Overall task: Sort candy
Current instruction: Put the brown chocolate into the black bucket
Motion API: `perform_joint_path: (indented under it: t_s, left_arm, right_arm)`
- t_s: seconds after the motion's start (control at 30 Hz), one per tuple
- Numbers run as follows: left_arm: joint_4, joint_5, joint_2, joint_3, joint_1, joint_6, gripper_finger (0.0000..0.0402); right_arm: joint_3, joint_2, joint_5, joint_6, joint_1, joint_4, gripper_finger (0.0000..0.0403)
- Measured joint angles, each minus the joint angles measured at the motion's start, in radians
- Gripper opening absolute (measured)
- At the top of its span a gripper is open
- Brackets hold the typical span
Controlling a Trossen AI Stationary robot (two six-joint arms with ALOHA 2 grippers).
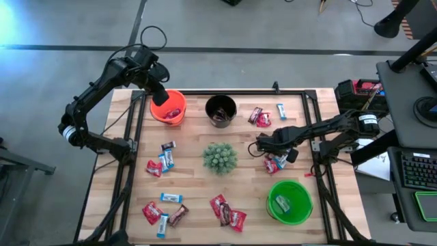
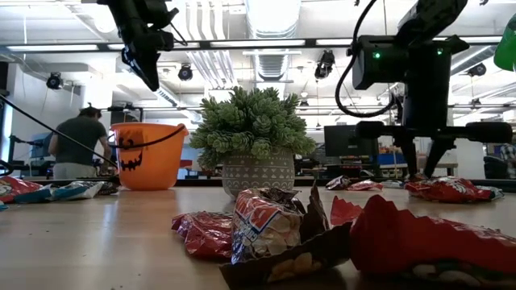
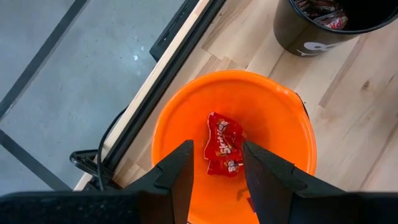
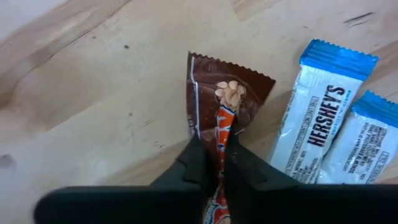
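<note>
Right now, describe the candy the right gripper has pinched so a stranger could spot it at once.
Start at the green bucket at the table's near right, then go up to the right gripper, down on the wood. Shut between its fingers is a brown-wrapped candy with peanuts printed on it, unlike the blue-and-white Hershey's bars lying beside it.

— Where do the small flat wrapped candies (image 1: 164, 160) lie?
— Scattered in red, blue-white and brown clusters across the table; two red packets (image 3: 224, 152) lie inside the orange bucket.
— And the brown wrapper (image 4: 219, 99)?
— Pinched flat, beside two blue-white bars (image 4: 320, 121).
</note>
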Motion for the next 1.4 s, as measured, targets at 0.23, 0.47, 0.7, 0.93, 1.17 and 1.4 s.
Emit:
perform_joint_path:
  t_s: [0.23, 0.47, 0.7, 0.93, 1.17, 1.4]
  left_arm:
    - [0.0, -0.009, 0.0, 0.0, 0.0, -0.037, 0.012]
    - [0.0, -0.033, 0.0, 0.0, 0.0, -0.075, 0.012]
    - [0.004, -0.046, 0.0, 0.0, 0.0, -0.078, 0.012]
    - [0.051, -0.046, 0.0, 0.0, 0.0, -0.1, 0.012]
    - [0.109, -0.045, 0.0, 0.0, 0.0, -0.131, 0.012]
    - [0.115, -0.045, 0.0, 0.0, 0.0, -0.131, 0.012]
  right_arm:
    - [0.019, -0.047, -0.003, -0.037, 0.001, 0.003, 0.0013]
    - [0.063, -0.143, 0.126, -0.12, 0.001, -0.011, 0.0012]
    - [0.141, -0.203, 0.233, -0.356, -0.05, -0.012, 0.0012]
    - [0.263, -0.206, 0.232, -0.687, -0.195, -0.009, 0.0012]
    - [0.365, -0.199, 0.183, -0.939, -0.347, 0.018, 0.0012]
    - [0.414, -0.197, 0.101, -1.122, -0.45, 0.175, 0.0012]
